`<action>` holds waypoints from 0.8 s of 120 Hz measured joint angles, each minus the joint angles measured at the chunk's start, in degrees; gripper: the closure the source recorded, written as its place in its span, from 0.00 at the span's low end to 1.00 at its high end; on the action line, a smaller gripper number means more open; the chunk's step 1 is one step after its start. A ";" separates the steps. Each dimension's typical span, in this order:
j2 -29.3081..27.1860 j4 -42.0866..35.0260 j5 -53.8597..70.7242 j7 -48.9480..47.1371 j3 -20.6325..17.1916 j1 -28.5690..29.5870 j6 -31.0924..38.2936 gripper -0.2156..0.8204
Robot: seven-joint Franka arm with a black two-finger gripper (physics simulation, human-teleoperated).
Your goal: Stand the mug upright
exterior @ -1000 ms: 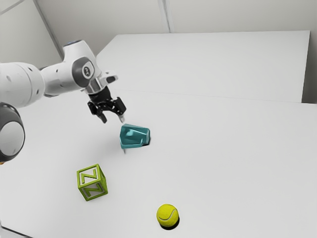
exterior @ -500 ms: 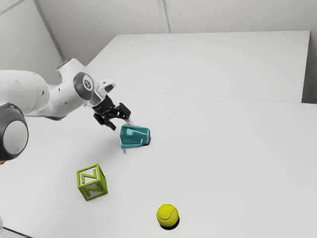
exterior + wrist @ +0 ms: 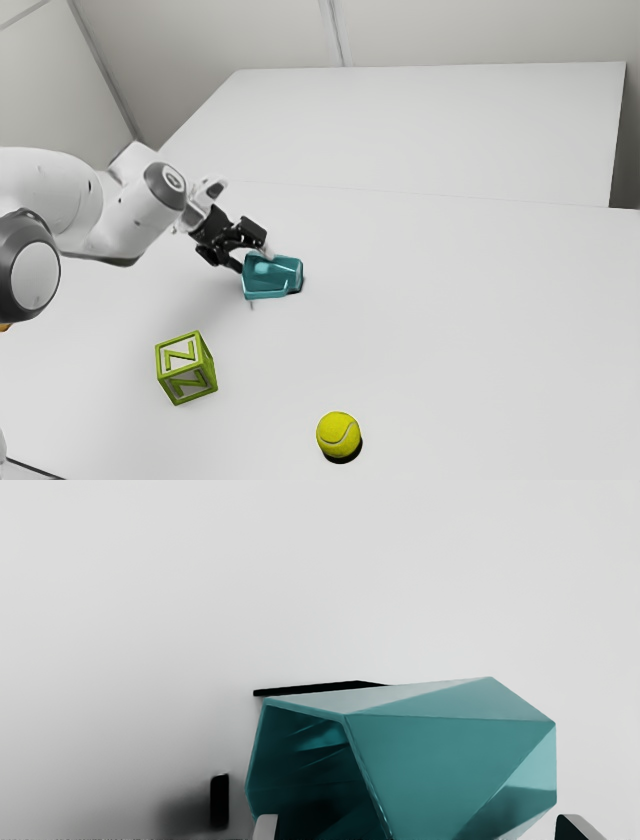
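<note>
My gripper is low over the table at the teal mug's side toward the exterior view's left. The teal faceted mug lies on its side. In the wrist view the mug shows its dark open mouth, and my gripper stands open. One fingertip is at the mouth end and the other beyond the base end, with the mug's body between them. Whether either finger touches the mug I cannot tell.
A green letter block sits on the white table, nearer the exterior camera than the mug. A yellow tennis ball lies closer still, toward the exterior view's right.
My gripper has come down and toward the exterior view's right, from above the mug to right beside it. The mug, block and ball have not moved.
</note>
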 joint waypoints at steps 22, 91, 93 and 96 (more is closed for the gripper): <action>0.00 -1.09 -5.32 3.14 0.68 0.20 -1.14 0.21; 0.66 -2.50 -17.80 13.43 1.54 1.90 -8.02 0.21; 0.70 -2.50 -18.03 13.69 1.54 1.93 -8.22 0.21; 0.77 -2.50 -18.39 14.07 1.55 1.98 -8.51 0.21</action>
